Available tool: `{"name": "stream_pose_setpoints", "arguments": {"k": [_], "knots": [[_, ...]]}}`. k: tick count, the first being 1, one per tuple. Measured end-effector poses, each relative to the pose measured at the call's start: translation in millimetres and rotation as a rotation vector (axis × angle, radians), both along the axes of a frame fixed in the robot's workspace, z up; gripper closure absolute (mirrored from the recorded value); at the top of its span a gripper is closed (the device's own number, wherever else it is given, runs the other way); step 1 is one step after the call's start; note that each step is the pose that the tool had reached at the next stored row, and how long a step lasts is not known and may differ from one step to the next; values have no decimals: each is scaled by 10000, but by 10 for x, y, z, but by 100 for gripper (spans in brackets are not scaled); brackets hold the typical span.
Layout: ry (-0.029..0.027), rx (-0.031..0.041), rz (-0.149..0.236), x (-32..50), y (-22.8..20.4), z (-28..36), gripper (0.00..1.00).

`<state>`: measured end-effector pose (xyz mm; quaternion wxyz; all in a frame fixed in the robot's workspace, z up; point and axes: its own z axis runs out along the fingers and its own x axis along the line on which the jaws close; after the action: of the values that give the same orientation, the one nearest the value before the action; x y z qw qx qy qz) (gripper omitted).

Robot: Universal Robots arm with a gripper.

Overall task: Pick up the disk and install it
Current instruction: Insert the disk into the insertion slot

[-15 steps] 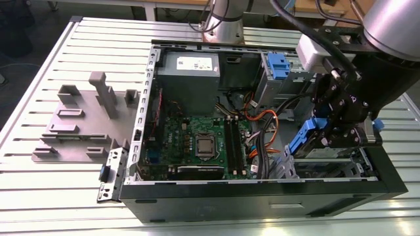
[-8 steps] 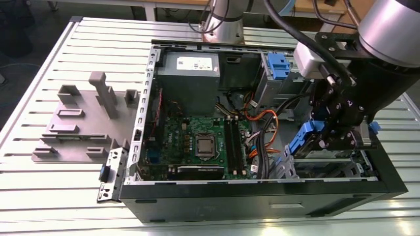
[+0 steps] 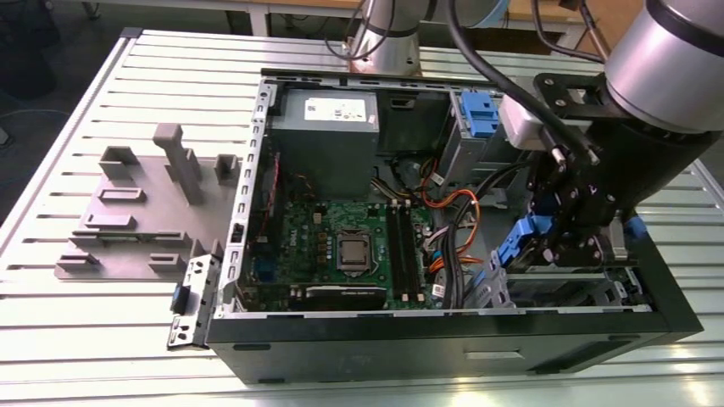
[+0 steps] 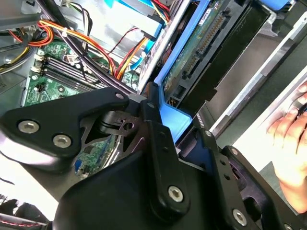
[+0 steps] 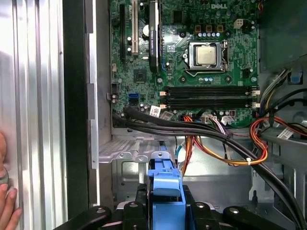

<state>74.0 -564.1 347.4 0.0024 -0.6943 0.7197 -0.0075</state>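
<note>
The disk is edge-up in its blue carrier, just above the metal drive bay in the open case's near corner on the exterior view's right. My gripper is part open around it from above. In the second wrist view the disk shows its dark underside and connector, and the black fingers of the gripper are around the blue frame. In the first wrist view the blue carrier of the disk sits between the jaws of the gripper, over the bay floor.
Orange, red and black cables run beside the bay, next to the motherboard. The grey power supply and a blue bracket sit at the case's far end. A grey fixture plate lies outside. A person's hand rests by the case.
</note>
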Motion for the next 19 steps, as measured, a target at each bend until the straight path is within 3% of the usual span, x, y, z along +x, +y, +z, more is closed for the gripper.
{"name": "stream_pose_setpoints", "arguments": {"k": [7, 17, 18, 19], "knots": [[0, -2, 0, 0, 0, -64, 64], [-1, -4, 0, 0, 0, -67, 63], [0, -6, 0, 0, 0, -66, 56], [0, -6, 0, 0, 0, -66, 56]]}}
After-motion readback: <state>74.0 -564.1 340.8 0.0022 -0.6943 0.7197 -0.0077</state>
